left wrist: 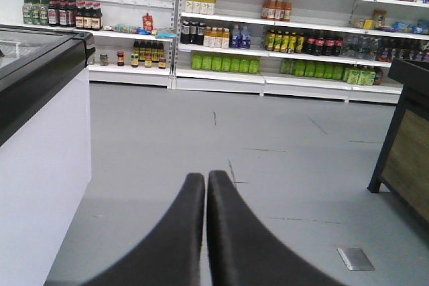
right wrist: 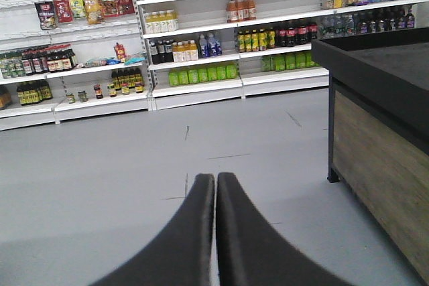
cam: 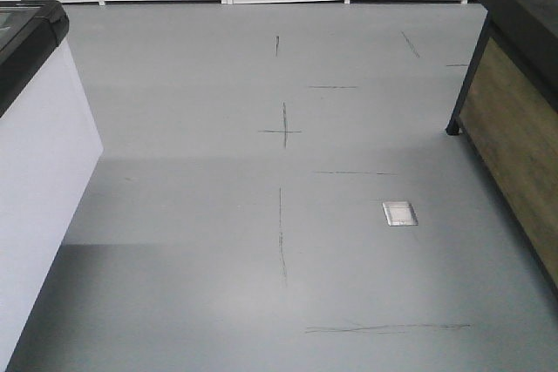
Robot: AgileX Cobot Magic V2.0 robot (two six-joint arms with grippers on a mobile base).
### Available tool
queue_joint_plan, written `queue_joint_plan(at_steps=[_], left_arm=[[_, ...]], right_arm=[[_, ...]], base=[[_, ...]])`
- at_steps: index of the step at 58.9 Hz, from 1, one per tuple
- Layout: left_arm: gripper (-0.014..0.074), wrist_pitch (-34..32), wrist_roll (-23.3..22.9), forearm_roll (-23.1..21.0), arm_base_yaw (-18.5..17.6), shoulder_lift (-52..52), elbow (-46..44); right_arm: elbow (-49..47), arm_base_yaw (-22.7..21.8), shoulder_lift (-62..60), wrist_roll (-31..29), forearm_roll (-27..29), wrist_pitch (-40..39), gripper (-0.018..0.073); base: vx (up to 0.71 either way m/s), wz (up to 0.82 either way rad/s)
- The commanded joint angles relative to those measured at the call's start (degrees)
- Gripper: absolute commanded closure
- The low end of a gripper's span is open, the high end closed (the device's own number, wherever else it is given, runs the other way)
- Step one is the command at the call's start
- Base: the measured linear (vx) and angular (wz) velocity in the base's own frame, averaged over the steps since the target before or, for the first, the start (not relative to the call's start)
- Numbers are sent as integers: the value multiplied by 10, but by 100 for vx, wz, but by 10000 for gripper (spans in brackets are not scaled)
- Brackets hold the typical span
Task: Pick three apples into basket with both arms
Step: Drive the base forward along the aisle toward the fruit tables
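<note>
Both left claw (left wrist: pixel 206 176), right claw (right wrist: pixel 215 177) seem closed, empty.

The left gripper (left wrist: pixel 206 177) points forward, roughly level, its two black tapered fingers pressed together along their length. The right gripper (right wrist: pixel 216 179) has the same pose, with its fingers meeting tip to tip.

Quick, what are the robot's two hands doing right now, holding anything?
Left hand: closed, holding nothing.
Right hand: closed, holding nothing.
</note>
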Motion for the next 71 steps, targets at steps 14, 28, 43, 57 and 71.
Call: queue_joint_plan(at_steps=[14,28,43,57,71], left_arm=[[602,-43,-6,-3,1,-7,-14],[602,-43,-6,-3,1,-7,-14],[602,-43,-6,-3,1,-7,-14],[602,-43,-6,-3,1,-7,-14],[602,-43,-6,-3,1,-7,-14]], right_arm=[[6,-2,-7,-5,-5,-42,568],[6,-2,-7,-5,-5,-42,568],[6,-2,-7,-5,-5,-42,568],[6,-2,-7,-5,-5,-42,568],[6,-2,-7,-5,-5,-42,568]], base=[[0,0],[0,0],[0,0],[0,0],[0,0]])
